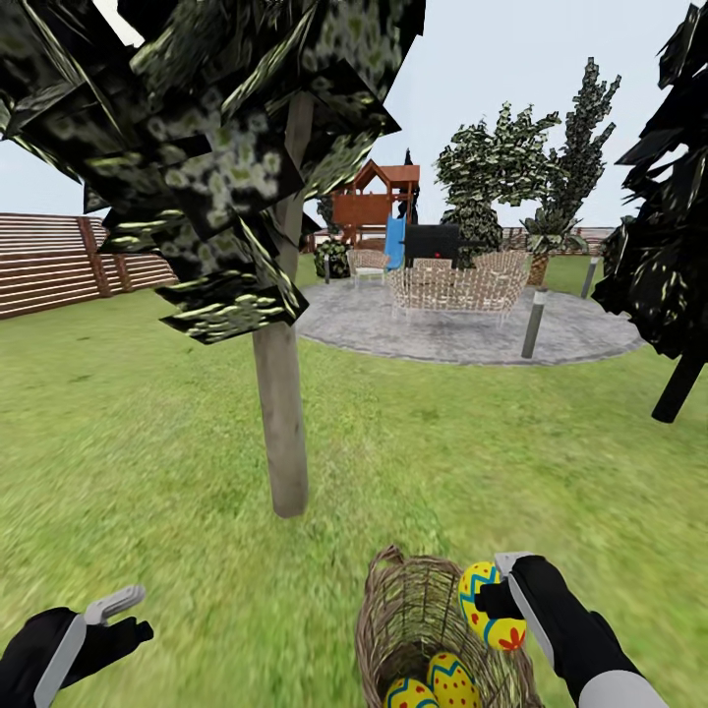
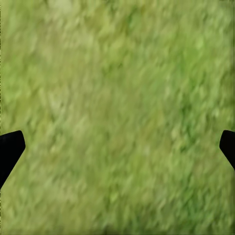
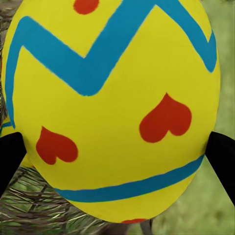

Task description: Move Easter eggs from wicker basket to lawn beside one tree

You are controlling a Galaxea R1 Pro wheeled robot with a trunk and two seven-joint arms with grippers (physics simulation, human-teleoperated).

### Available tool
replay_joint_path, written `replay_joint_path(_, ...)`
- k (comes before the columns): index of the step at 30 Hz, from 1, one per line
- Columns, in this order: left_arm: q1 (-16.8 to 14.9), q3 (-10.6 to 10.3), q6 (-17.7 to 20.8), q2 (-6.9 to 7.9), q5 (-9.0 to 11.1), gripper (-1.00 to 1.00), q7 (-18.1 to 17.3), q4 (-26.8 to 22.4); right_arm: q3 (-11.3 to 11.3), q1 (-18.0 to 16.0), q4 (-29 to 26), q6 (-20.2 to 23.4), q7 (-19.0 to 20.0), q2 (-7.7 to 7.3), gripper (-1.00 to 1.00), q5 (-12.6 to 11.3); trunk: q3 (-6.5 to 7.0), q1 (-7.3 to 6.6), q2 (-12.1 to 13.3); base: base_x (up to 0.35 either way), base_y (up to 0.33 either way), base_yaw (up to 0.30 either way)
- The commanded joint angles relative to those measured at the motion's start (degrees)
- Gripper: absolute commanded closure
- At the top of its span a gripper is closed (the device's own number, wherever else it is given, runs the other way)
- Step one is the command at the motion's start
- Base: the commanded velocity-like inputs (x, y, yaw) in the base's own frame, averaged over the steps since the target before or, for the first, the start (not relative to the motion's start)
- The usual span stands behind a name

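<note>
Fingers of right gripper (image 1: 501, 602) clamped on egg (image 1: 489, 604) at lower right, above wicker basket (image 1: 393, 619); two eggs (image 1: 450, 678) inside. Left gripper (image 1: 123, 615) fingers apart, lower left

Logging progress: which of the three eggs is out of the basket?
The egg with red hearts, held in the right claw above the wicker basket's rim. The other two eggs lie inside.

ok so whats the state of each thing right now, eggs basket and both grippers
right gripper: shut on one Easter egg, raised at the basket's rim
held Easter egg: out of the basket, between the fingers
two other Easter eggs: lying inside the basket
wicker basket: upright on the lawn near the tree
left gripper: open, empty, over grass
</note>
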Motion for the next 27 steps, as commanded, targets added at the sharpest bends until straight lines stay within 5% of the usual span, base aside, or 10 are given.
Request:
replay_joint_path(1,-0.03,0.11,0.29,-0.02,0.11,-1.0,-0.01,-0.06,0.17,-0.03,-0.06,0.26,0.14,-0.06,1.0,0.05,0.12,-0.23,0.39,0.0,0.0,0.0)
replay_joint_path(17,-0.03,0.11,0.29,-0.1,0.06,-1.0,0.04,-0.06,0.17,-0.05,-0.06,0.26,0.14,-0.06,1.0,0.05,2.99,-3.75,6.8,0.0,0.0,0.0)
replay_joint_path(22,-0.03,0.11,0.24,-0.17,0.15,-1.0,-0.02,-0.17,0.17,-0.06,-0.06,0.26,0.14,-0.06,1.0,0.05,2.99,-3.75,6.8,0.0,-0.044,0.0)
replay_joint_path(27,-0.03,0.11,0.27,-1.75,-0.11,-1.0,0.06,0.11,0.14,-0.03,-0.06,0.26,0.14,-0.06,1.0,0.05,2.99,-3.75,6.8,0.0,-0.306,0.0)
